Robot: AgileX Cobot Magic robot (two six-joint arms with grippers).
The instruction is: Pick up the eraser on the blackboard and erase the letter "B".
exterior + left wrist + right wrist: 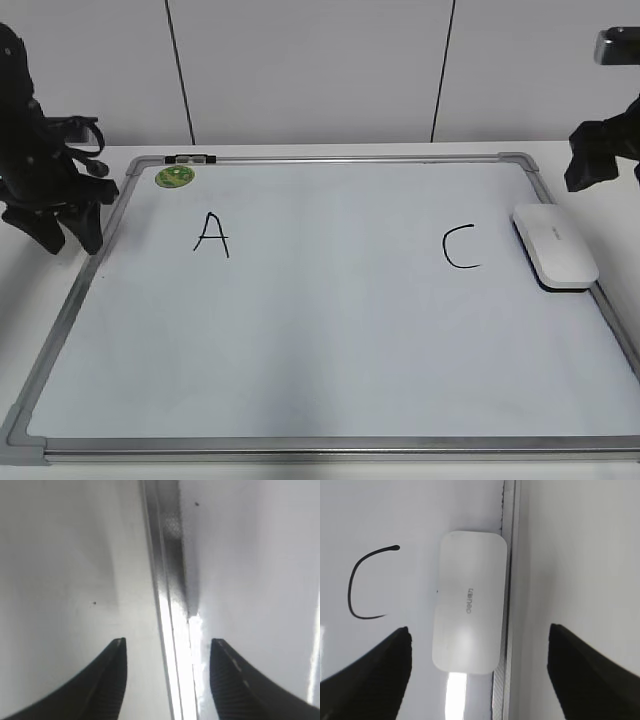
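Flat white rounded plastic eraser [469,602] sits on the silver-framed white blackboard [300,330] by the tabletop's right edge. Both claws, right [480,672] and left [167,677], are wide open and empty. No "B" visible; wiping could smudge the black "C" [461,248].

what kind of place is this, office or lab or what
Probably an office or lab test bench: a lettered whiteboard lies flat on a white table, with an eraser, backed by plain panelled walls.

Green magnet [175,177], black "A" [211,234] and "C" [461,248].
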